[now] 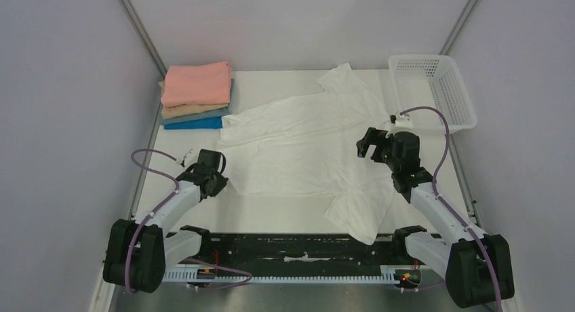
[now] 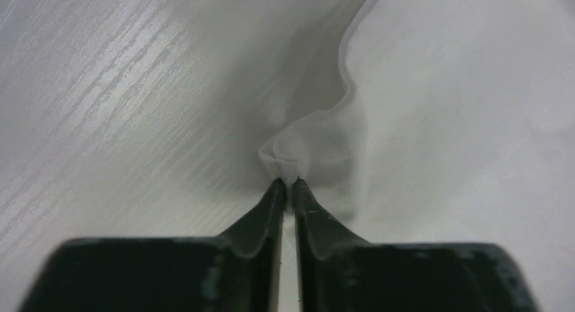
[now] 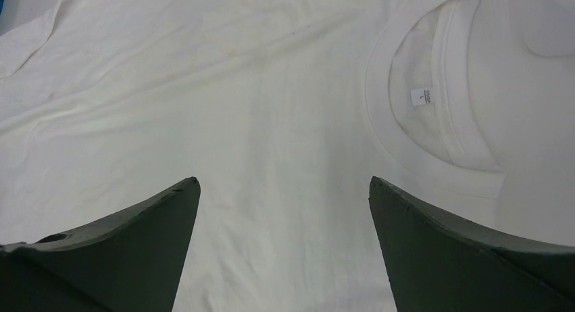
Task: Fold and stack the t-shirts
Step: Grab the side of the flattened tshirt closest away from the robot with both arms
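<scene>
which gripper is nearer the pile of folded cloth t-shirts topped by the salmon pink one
Left. The left gripper pinches the white cloth t-shirt's edge nearside of the pile; the right gripper hovers open near its collar, far across.

White plastic mesh basket (image 1: 451,95), upright in the far right corner of the worktop (image 1: 271,207), just beside the right wall. Fine pale wood grain across the white worktop in the left wrist view. Pale grey wall panels (image 1: 61,88) on three sides, with slanting metal posts (image 1: 139,27) at both far corners.
</scene>
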